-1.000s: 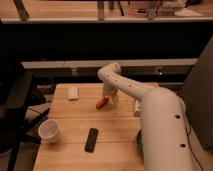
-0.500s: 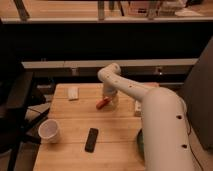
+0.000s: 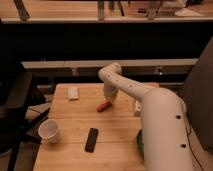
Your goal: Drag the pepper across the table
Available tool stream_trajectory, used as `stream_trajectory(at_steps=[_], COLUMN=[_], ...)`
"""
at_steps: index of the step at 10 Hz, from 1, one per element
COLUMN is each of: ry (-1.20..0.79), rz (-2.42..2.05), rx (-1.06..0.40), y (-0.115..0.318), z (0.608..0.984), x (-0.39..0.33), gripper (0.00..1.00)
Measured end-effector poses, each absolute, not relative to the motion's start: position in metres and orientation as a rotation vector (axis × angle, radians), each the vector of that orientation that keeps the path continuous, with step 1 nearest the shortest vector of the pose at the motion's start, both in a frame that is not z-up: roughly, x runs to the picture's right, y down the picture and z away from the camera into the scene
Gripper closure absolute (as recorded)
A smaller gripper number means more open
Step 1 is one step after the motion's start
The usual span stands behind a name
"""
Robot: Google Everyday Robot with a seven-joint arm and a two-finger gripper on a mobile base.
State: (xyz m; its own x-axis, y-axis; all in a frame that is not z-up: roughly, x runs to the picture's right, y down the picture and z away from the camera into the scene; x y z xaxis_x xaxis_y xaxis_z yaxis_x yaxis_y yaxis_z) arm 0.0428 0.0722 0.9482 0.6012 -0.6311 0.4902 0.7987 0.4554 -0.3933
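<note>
The small orange-red pepper point(image 3: 103, 106) lies on the light wooden table point(image 3: 75, 125), near the middle of its far half. My white arm reaches from the lower right across the table. My gripper point(image 3: 108, 100) points down right at the pepper's right end, touching it or just above it. The arm's wrist hides the fingers.
A white tube-like object point(image 3: 73, 93) lies at the table's far left. A white cup point(image 3: 49, 131) stands at the left edge. A black remote point(image 3: 91, 139) lies at the front middle. A small white object point(image 3: 137, 107) sits right of the gripper. Dark chairs stand at the left.
</note>
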Motion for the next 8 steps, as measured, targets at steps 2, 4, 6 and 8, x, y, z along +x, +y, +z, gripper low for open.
stream_trajectory(at_steps=[2,4,6,8], ry=[-0.294,-0.289,-0.287,-0.294], rz=[-0.892,-0.886,-0.879,-0.861], rx=[-0.636,-0.633,-0.630,-0.627], y=[0.081,0.084,0.087,0.092], z=[0.942,0.940,0.937,0.934], x=[0.056,0.070,0.070,0.077], gripper=[1.00,1.00,1.00,1.00])
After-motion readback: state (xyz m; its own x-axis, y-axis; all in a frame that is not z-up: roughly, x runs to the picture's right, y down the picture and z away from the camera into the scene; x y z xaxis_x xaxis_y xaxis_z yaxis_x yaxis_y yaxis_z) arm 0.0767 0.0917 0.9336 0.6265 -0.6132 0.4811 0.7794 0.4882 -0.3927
